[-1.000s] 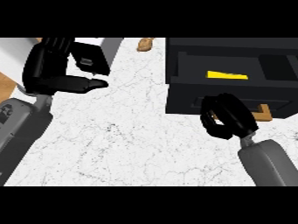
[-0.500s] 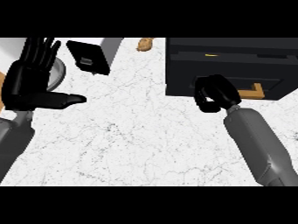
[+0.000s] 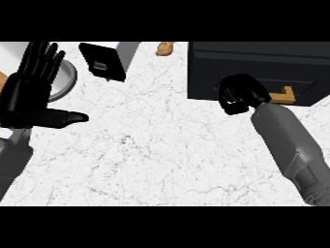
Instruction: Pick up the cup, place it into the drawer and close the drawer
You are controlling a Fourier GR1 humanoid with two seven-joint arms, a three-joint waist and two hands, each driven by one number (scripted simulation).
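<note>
Looking down at the white bench (image 3: 160,145), I'd say this job is basically wrapped up: the black drawer (image 3: 267,72) on the far right looks pushed in flush, tan handle (image 3: 287,94) showing on its front. The cup isn't visible anywhere, so my guess is it's shut inside, but I can't confirm that. The right hand (image 3: 240,93) sits right against the drawer front with its fingers curled and nothing in them. The left hand (image 3: 30,92) rests at the left edge, fingers straight and spread, thumb out. Not much left besides pulling the right hand away, I reckon.
</note>
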